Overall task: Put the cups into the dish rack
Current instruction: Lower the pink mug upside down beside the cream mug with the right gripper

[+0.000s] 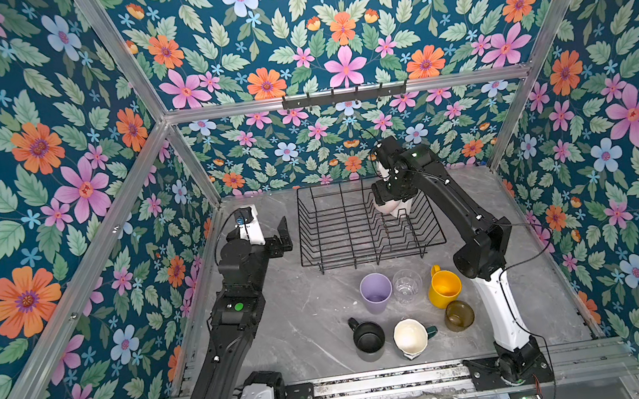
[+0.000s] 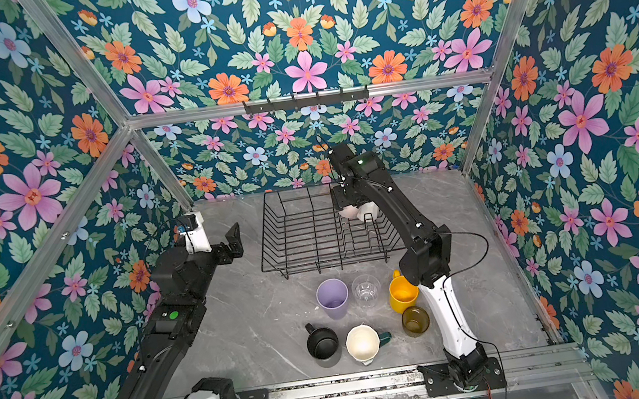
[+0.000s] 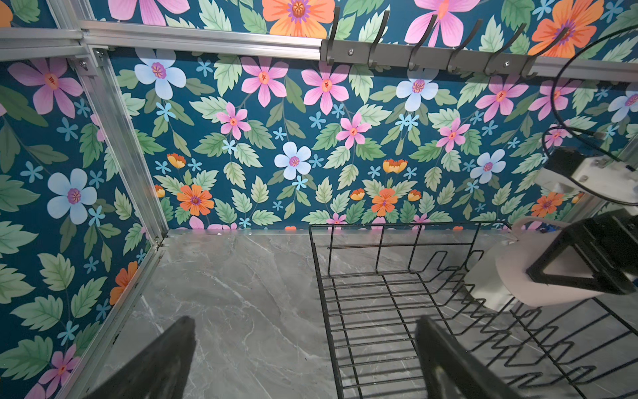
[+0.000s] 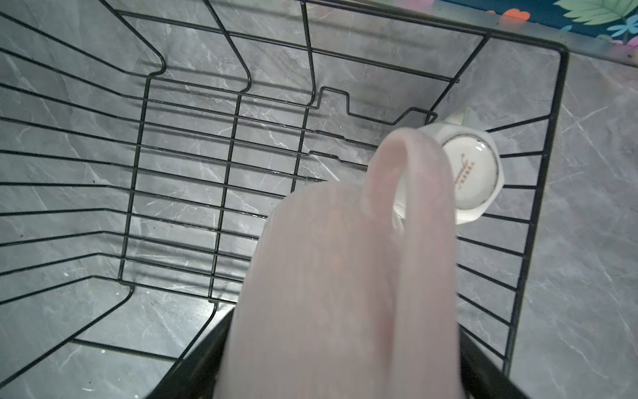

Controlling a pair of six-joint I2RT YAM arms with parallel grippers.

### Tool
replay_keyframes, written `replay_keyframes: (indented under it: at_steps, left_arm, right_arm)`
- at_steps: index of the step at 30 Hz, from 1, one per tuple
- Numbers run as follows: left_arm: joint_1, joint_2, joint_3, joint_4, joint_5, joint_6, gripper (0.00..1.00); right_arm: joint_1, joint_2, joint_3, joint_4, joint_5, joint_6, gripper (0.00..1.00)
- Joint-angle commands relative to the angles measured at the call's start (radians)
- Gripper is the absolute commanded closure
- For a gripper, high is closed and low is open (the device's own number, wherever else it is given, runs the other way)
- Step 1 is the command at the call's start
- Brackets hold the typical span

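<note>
Pale pink mug (image 4: 345, 276), matte with a looped handle, is clamped in the right gripper (image 1: 388, 193) over the far right corner of the black wire dish rack (image 1: 338, 227), just beside an upturned white mug (image 4: 473, 172) inside it. Left gripper (image 1: 283, 239) hangs wide open, empty, beside the rack. Lilac tumbler (image 1: 376, 291), clear glass (image 1: 407, 285), yellow mug (image 1: 444, 287), amber glass (image 1: 459, 315), black mug (image 1: 368, 338) and green-handled cream mug (image 1: 410, 337) stand on the grey worktop (image 1: 305, 328).

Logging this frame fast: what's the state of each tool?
Left tool: open, holding nothing.
Right tool: closed on the pale pink mug.
</note>
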Motion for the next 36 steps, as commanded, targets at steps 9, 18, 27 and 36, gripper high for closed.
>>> replay_keyframes:
  at_steps: [9, 18, 27, 36]
  left_arm:
    - [0.002, -0.007, 0.002, 0.002, 0.017, -0.005, 0.00]
    - [0.004, -0.016, 0.005, -0.006, 0.018, -0.002, 0.00]
    - [0.004, -0.014, 0.005, -0.007, 0.029, -0.008, 0.00]
    - [0.006, -0.009, 0.005, -0.007, 0.035, -0.011, 0.00]
  right_arm:
    - [0.001, 0.068, 0.030, 0.016, -0.008, 0.051, 1.00]
    - [0.001, 0.143, 0.070, 0.036, -0.010, 0.055, 1.00]
    - [0.000, 0.197, 0.074, 0.046, -0.026, 0.057, 1.00]
    - [-0.003, 0.237, 0.074, 0.047, -0.047, 0.059, 1.00]
